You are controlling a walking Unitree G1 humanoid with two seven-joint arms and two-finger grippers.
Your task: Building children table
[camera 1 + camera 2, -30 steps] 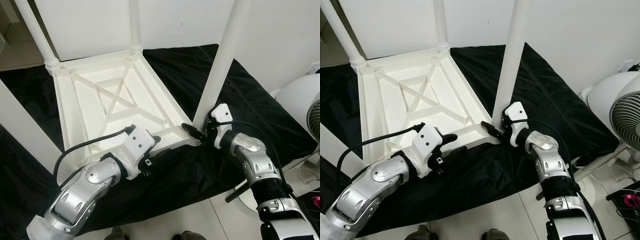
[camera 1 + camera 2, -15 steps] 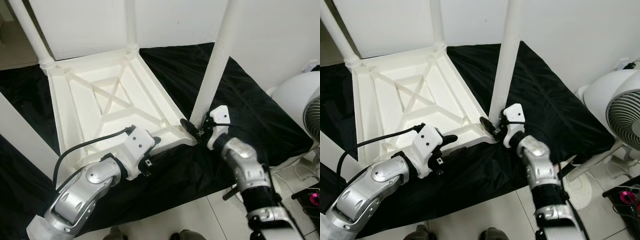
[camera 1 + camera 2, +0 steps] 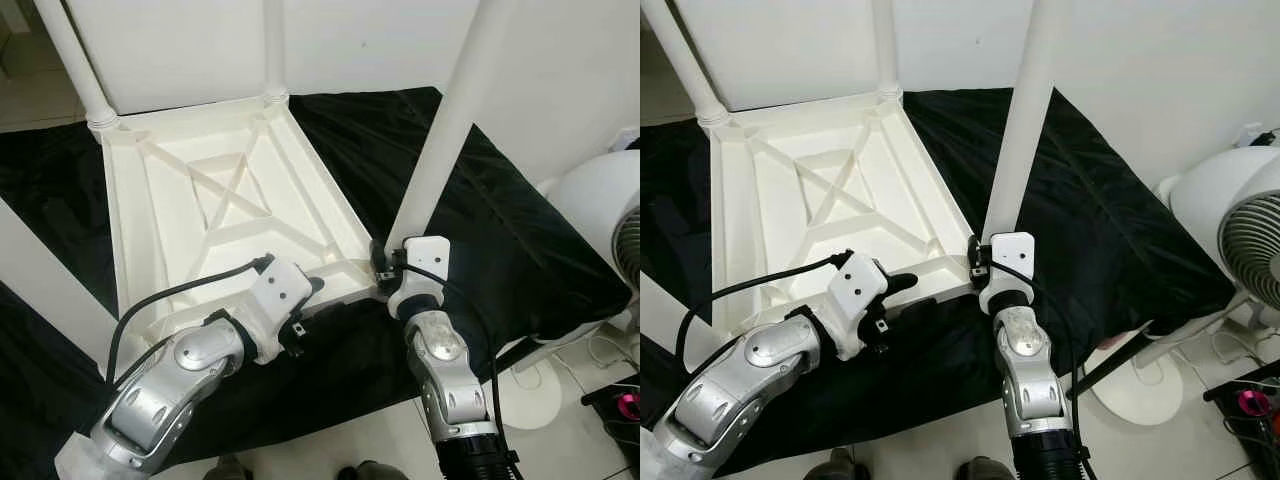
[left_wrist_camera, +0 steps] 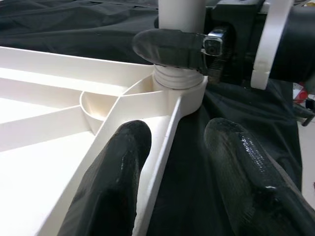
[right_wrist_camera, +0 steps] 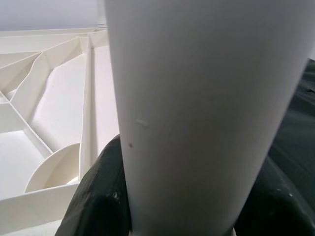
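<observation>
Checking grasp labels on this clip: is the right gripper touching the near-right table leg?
Touching. In the right wrist view the right gripper has a black finger pressed against each side of the white table leg, with no gap.

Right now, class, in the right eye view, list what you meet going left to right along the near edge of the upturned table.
Left gripper → table's near rim → right gripper at the table leg → black sheet → white fan.

Left claw [image 4: 172, 162] straddles tabletop rim [image 4: 162, 147]; right claw [image 4: 197, 46] grips leg [image 4: 181, 12].
</observation>
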